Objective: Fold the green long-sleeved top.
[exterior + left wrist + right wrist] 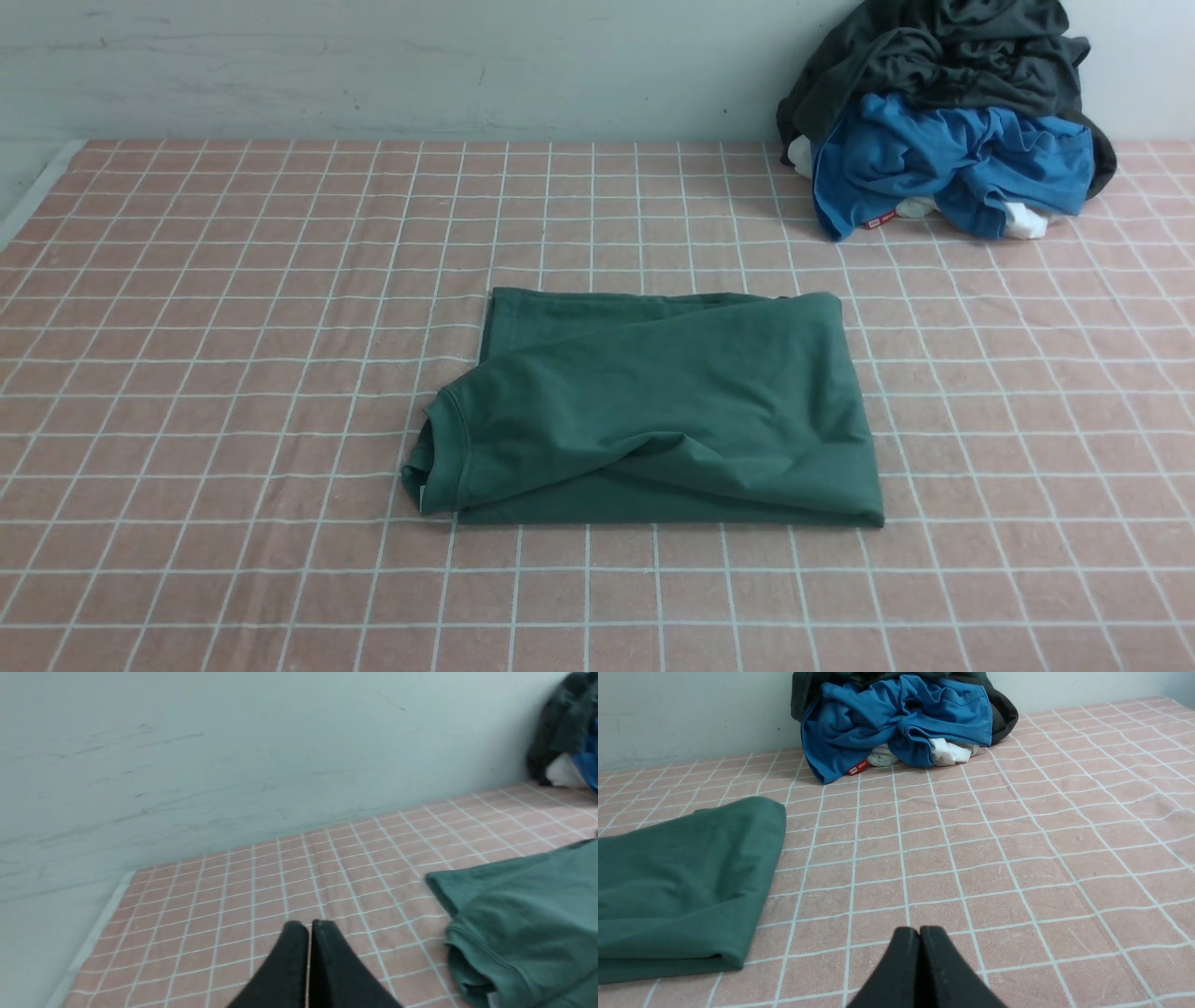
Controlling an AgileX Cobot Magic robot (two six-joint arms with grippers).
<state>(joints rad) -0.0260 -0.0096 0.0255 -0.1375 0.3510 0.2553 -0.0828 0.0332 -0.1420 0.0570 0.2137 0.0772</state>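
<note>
Resting folded on the table [187, 373], our soft, limp top [653, 411] would lift best by its hem corners; left gripper [308, 926] and right gripper [920, 931] sit closed, empty.

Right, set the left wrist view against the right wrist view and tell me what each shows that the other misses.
Only the left wrist view shows the shut left tool, the ribbed neck end of the green long-sleeved top and the cloth's side edge by the wall. Only the right wrist view shows the shut right tool, the top's smooth folded corner, and the red tag on the blue garment. Both show the pink checked cloth, the pale wall, the green top and the clothes pile, with neither tool touching the top.
</note>
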